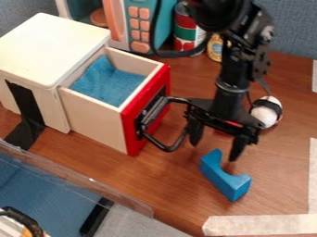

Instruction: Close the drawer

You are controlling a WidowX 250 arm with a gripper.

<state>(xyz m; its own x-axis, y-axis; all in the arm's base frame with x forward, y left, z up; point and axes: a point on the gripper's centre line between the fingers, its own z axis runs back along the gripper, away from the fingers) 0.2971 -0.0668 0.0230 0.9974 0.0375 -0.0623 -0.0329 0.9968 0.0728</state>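
Has the drawer [93,118] standing open from a box [48,48] near the table's [102,164] left edge, apparently taped against sliding; has the empty gripper [216,141] spread beside the handle [165,147], probably for pushing inward.

Drawer [93,120] extends out right of cabinet [49,48]; cloth [108,85] inside drawer. Microwave [139,28] behind drawer, can [186,44] to its right. Block [230,184] on table [155,183], right of drawer, nearer front.
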